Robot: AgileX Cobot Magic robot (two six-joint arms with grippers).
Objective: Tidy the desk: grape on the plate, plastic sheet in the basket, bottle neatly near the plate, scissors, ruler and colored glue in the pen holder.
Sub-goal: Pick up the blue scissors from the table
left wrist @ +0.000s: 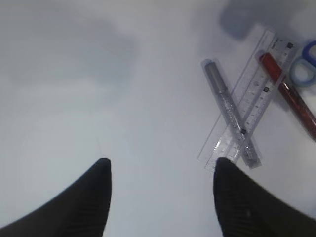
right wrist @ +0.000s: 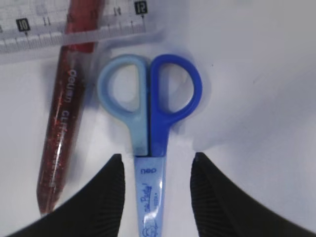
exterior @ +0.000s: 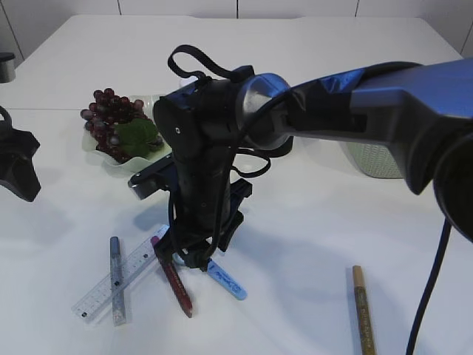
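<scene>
Beside the red glitter glue pen (right wrist: 61, 133), I am bracketing the blue scissors (right wrist: 150, 118) on the table with the right gripper (right wrist: 155, 190), jaws apart, fingers either side of the sheath, nothing gripped, while the left gripper (left wrist: 160, 197) is hovering open and empty near the ruler (left wrist: 247, 98).

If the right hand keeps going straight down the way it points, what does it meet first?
Most likely the scissors: their sheathed blade lies between the right hand's open fingers, which straddle it just below the handles. The red glitter glue pen lies off to one side, outside that line. Remaining height is unclear.
</scene>
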